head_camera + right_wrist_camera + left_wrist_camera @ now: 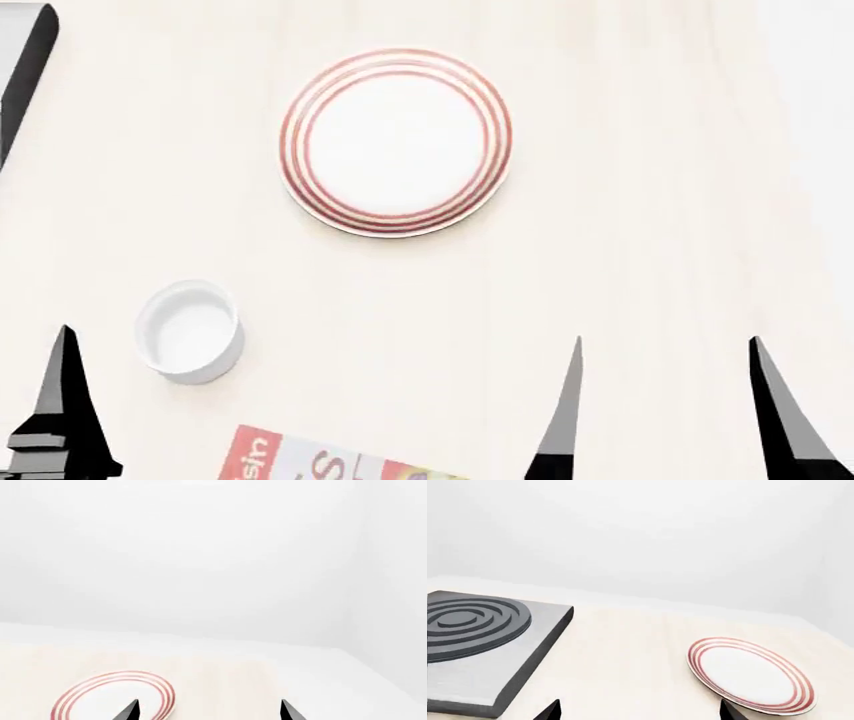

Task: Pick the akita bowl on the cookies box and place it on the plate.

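The akita bowl is out of view in every frame. Only a corner of the red and white cookies box (318, 463) shows, at the bottom edge of the head view. The plate (395, 141), white with red rings, lies empty on the pale table farther out; it also appears as plate (750, 675) and plate (113, 696). My left gripper (640, 711) is open and holds nothing, low above the table between the stove and the plate. My right gripper (667, 410) is open and empty too, near the table's front right, with its dark fingers (130, 711) wide apart.
A small plain white cup (191, 330) stands left of the box corner. A grey stove with dark rings (480, 645) sits at the far left, its edge showing as stove (20, 60). A white wall rises behind the table.
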